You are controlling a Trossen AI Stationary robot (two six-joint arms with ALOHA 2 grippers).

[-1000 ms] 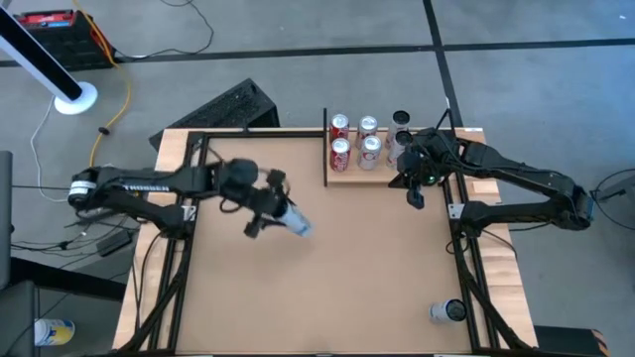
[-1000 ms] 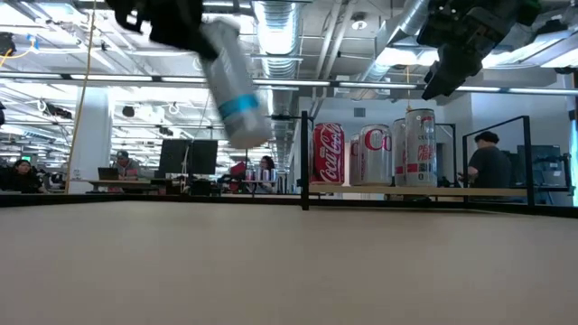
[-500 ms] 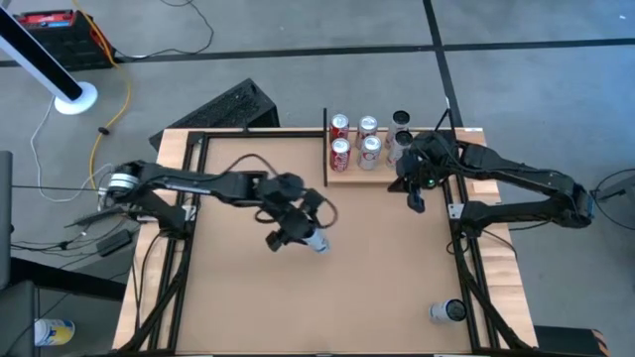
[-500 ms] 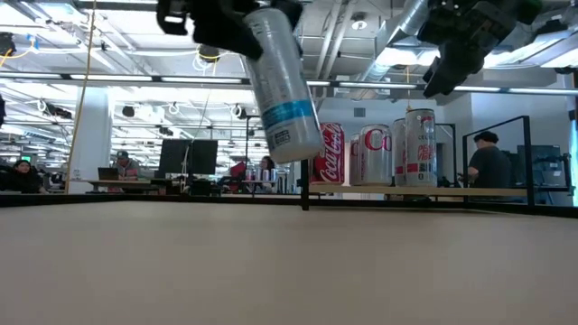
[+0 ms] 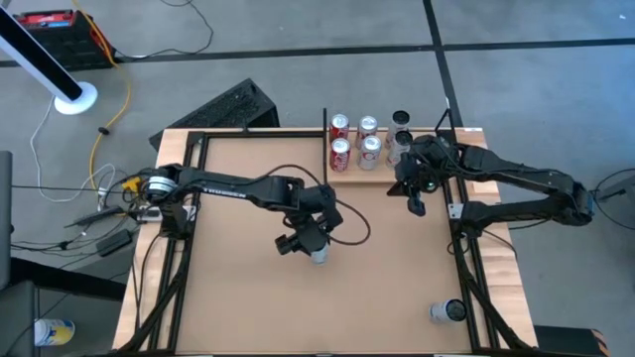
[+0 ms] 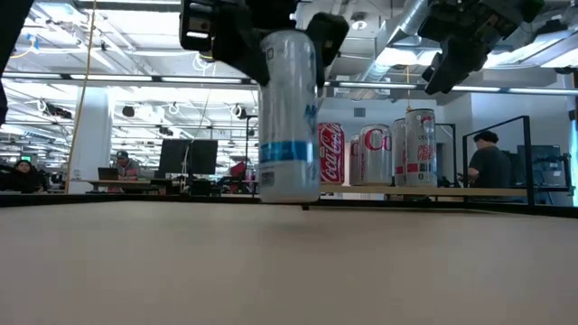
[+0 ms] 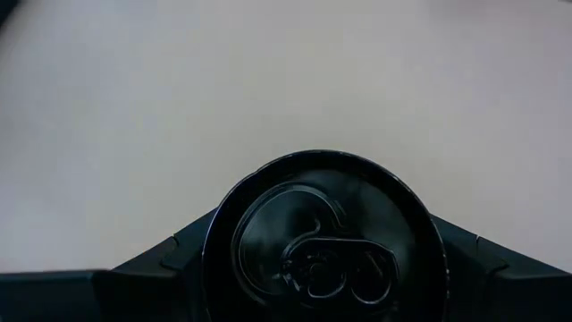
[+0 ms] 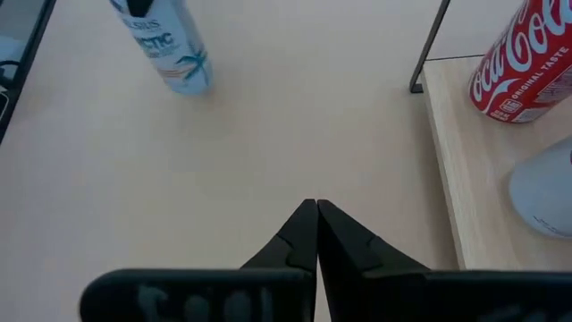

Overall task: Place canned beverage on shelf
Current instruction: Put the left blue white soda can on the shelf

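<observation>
The left arm stretches from the table's left edge across to the middle of the brown tabletop (image 5: pixel 238 297), its wrist turned down so the left gripper (image 5: pixel 314 241) points at a slant toward the surface. Its dark fingers (image 7: pixel 170 259) are clamped on either side of a tall, slim white can with a light-blue band (image 6: pixel 288 117), gripping it near the dark top lid. The can hangs upright directly below the gripper, its base low over the table; whether it touches the surface cannot be told.

Beyond this gripper, toward the far edge of the table, lies the pale light-wood shelf plank (image 5: pixel 359 175) with a thin black upright bar (image 5: pixel 325 147) at its near-left end. On the plank stand two red cola cans (image 5: pixel 339 140) and two silver cola cans (image 5: pixel 369 139), and at its right end further cans (image 5: pixel 400 119) partly hidden behind the right arm. The held can is well apart from the shelf.

The right arm reaches in from the table's right side with its elbow bent, and the right gripper (image 5: pixel 415 190) hovers above the table just beside the shelf's right end. Its fingertips (image 8: pixel 315 234) are pressed together with nothing between them. Another can (image 5: pixel 447 311) stands upright near the table's front right corner, far in front of that gripper.
</observation>
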